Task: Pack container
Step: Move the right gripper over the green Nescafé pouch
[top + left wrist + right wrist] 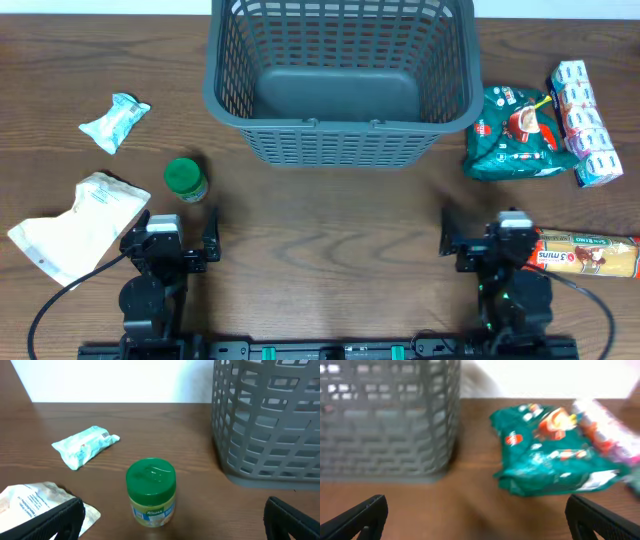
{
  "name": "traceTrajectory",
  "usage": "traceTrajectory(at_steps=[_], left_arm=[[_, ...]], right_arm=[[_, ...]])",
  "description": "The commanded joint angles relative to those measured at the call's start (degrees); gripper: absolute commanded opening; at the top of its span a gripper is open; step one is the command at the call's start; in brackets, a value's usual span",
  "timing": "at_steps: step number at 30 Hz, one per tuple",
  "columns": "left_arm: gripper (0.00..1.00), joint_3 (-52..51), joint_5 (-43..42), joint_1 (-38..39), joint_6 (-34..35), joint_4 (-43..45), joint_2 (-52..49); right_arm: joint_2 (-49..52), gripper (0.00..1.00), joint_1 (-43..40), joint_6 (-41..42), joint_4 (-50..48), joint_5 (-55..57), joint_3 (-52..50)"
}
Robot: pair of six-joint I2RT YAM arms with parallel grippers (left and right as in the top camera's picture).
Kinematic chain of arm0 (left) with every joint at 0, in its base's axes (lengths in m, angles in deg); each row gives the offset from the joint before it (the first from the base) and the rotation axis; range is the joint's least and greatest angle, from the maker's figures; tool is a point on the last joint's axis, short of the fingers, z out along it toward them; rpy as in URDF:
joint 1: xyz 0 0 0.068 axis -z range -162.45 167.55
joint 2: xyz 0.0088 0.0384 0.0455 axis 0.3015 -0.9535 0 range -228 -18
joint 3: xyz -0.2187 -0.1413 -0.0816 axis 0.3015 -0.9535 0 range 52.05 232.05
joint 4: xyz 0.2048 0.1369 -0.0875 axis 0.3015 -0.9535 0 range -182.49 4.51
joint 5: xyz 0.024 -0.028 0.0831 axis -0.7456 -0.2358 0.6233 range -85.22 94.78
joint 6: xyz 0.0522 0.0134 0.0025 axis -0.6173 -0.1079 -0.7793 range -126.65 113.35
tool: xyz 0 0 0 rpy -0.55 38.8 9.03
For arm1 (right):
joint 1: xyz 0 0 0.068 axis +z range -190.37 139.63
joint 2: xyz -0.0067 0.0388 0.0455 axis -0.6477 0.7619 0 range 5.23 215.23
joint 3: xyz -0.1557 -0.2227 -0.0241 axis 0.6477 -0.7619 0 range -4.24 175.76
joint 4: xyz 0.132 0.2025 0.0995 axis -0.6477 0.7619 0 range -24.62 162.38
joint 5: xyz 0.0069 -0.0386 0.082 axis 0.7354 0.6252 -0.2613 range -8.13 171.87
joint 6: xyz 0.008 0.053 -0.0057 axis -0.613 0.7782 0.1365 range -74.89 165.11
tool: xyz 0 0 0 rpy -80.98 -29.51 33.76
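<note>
at the left side of the table lie a white pouch (75,225) and a small pale blue packet (115,120), and near them stands a jar with a green lid (185,180). the left gripper (172,238) is raised, opened wide and empty, and its camera looks straight at this jar, so i judge the jar is the first thing to pack. to do it well, the fingers should go one on each side of the jar body, below the lid, then close, lift straight up and pass well above the thick rim. the basket (340,125) stands at the far middle of the table with its base bare, so the jar is best placed in a corner, to leave room for the rest. the right gripper (490,232) is also spread wide and holds nothing; beyond it lie a green bag (515,135) and a pack of small cups (585,125), and a long box (590,258) lies beside this arm. the pouch is partly under the left arm, the far rim of the basket is cut off, the right wrist picture is blurred, and the box runs out of view.
</note>
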Motion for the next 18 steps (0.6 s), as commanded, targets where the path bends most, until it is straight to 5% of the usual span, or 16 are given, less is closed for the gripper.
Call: traceTrajectory(at_steps=[1,8,18], left_arm=[[0.99,-1.38,0.66,0.07,0.52,-0.35,0.39],[0.99,-1.38,0.66,0.07,0.52,-0.35,0.39],[0.99,-1.38,0.66,0.07,0.52,-0.35,0.39]], right_arm=[[7.28,0.99,-0.61,1.25,-0.33,5.92,9.73],[31.36,0.99,-2.47,-2.8,13.22,9.25,38.34],[65.42,0.99,-18.25,-6.45,46.53,-4.09,90.03]])
